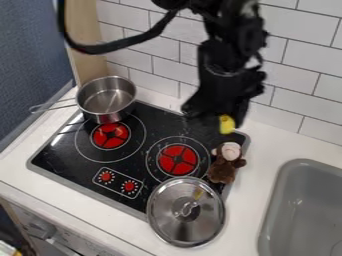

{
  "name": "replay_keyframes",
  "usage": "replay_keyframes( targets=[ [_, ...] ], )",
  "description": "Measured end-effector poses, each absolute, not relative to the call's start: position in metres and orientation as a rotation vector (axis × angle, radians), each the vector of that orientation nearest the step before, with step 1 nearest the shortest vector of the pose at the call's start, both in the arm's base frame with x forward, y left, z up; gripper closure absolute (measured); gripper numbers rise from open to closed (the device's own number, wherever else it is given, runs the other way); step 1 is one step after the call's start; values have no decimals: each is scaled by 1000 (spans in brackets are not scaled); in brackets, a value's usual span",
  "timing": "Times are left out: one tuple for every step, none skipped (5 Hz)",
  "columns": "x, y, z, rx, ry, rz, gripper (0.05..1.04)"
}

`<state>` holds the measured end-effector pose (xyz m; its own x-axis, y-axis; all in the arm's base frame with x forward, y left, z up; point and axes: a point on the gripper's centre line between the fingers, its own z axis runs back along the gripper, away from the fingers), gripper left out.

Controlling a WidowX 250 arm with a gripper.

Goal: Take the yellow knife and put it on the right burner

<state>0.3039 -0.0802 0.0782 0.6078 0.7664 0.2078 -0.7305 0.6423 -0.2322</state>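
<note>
The black gripper (217, 111) hangs over the back right part of the black stove, near the tiled wall. Right at its lower end is a small yellow object (227, 124), perhaps part of the yellow knife; its full shape is hidden, and I cannot tell whether it is held. The right burner (178, 159), a red disc inside white rings, lies lower and to the left of the gripper, with nothing on its red part.
A brown monkey toy (223, 170) lies at the stove's right edge, just right of the right burner. A metal lid (167, 212) covers the front right corner. A steel pot (107, 97) stands at the back left, and a grey sink (304, 200) is at the right.
</note>
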Motion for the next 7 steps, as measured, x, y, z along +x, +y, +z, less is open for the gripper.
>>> replay_keyframes(
  targets=[
    [300,-113,71,-149,-284,754,655],
    [296,-137,54,-192,-218,690,655],
    [290,-150,40,-235,-144,681,655],
    [283,-153,24,-232,-82,682,655],
    [277,-141,15,-245,-18,769,655],
    [275,-134,7,-237,10,799,655],
    [276,-120,2,-225,18,858,655]
  ],
)
